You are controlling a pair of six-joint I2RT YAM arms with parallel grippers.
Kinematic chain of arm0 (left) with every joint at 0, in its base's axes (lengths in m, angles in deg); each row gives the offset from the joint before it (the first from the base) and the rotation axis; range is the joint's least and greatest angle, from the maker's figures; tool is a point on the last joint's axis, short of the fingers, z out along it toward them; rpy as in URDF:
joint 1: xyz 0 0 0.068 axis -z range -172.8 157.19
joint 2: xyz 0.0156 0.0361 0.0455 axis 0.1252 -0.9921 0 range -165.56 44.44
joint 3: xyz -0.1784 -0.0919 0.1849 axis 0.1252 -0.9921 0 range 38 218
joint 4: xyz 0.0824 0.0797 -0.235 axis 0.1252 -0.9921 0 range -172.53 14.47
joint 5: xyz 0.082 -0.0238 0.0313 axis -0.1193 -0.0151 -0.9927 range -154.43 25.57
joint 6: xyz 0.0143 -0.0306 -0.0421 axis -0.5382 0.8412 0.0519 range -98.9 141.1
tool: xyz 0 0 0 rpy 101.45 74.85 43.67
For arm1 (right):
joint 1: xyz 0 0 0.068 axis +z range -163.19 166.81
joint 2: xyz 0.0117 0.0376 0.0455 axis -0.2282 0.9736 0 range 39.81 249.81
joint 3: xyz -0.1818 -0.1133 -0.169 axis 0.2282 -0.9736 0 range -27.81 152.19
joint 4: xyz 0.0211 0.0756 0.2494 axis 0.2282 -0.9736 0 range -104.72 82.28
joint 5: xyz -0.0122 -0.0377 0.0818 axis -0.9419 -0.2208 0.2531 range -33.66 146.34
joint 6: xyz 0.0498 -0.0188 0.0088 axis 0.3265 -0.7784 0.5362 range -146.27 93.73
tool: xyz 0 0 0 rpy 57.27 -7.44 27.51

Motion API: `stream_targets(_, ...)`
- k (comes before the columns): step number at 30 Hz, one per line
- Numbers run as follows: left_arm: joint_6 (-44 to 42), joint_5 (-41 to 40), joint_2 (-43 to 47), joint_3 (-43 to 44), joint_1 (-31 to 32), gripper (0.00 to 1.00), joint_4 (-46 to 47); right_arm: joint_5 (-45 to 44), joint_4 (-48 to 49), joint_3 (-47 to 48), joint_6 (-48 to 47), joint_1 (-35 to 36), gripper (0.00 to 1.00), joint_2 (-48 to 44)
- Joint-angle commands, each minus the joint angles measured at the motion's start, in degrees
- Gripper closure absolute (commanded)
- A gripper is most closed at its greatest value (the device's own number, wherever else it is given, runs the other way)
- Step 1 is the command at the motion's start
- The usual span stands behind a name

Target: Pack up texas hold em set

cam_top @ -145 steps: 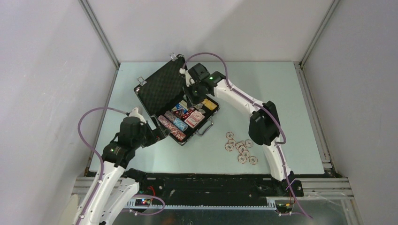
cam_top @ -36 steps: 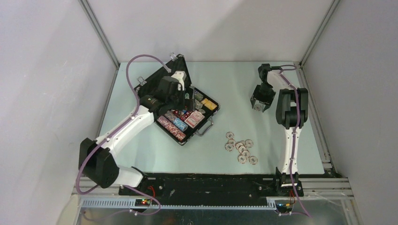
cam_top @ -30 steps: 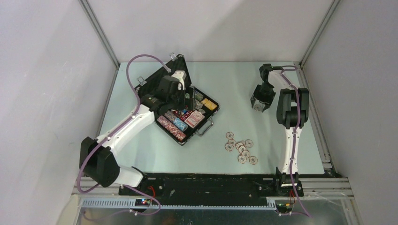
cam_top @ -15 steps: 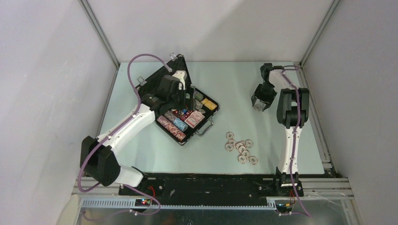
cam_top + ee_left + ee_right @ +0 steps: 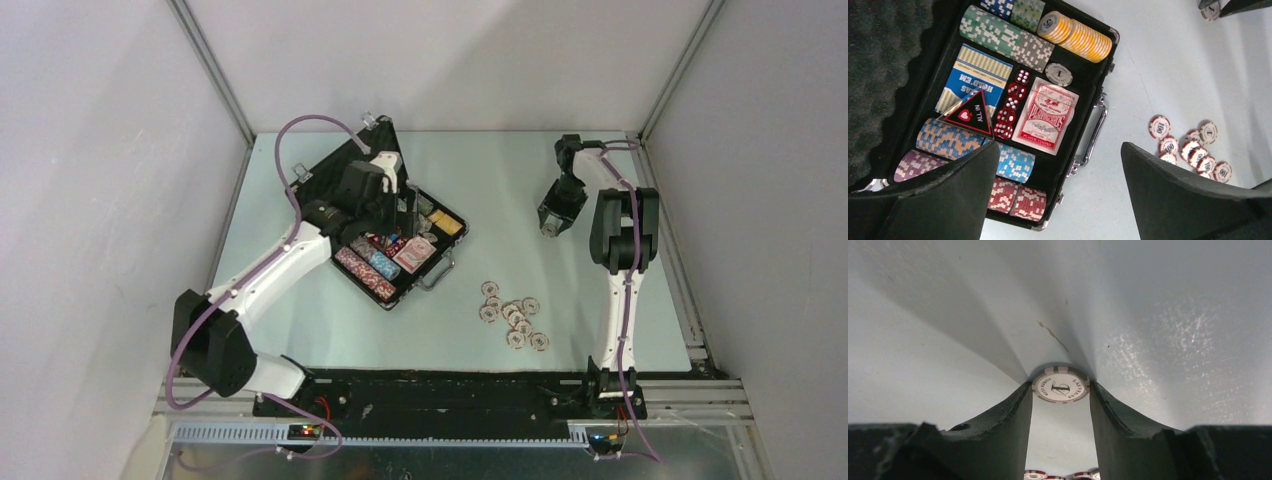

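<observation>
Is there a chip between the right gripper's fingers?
Yes, a white chip sits between the fingertips of the right gripper, its edges touching both.

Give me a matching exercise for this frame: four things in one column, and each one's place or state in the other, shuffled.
Things:
1. red dice
2. yellow chips
3. loose chips
4. left gripper

Places or states:
A. on the table, outside the case
B. open, above the case
C. in the case, between the two card decks
D. in a corner of the case

Pairs: 1-C, 2-D, 3-A, 4-B
</observation>
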Motion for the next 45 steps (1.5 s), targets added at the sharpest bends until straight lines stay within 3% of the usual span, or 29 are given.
stream_targets(1, -3.8, 2.1, -1.3, 2.7, 2.0, 0.02, 0.1, 2.3, -0.4, -4.7, 2.0, 2.5, 0.54, -1.6)
stream_targets(6, -8.8, 0.1, -4.2, 5.2, 6.6, 0.02, -3.2, 5.4, 1.9, -13.8, 4.6, 5.4, 0.54, -7.5)
stream_targets(16, -11.5, -3.2, -7.3, 7.7, 9.8, 0.02, -4.9, 8.1, 0.6, -19.2, 6.0, 10.2, 0.55, -15.1)
stream_targets(28, -11.9, -4.3, -5.2, 6.2, 9.7, 0.02, -4.3, 8.4, -5.3, -10.7, 4.7, 13.2, 0.55, -18.5)
stream_targets(40, -8.9, -7.6, -0.2, 1.6, 8.9, 0.02, -2.0, 16.1, -3.6, 2.7, 5.2, 20.2, 0.54, -11.0)
stream_targets(45, -8.5, -9.5, 3.3, -1.8, 7.4, 0.02, -2.1, 19.9, 2.3, 4.5, 6.2, 23.1, 0.54, -9.8)
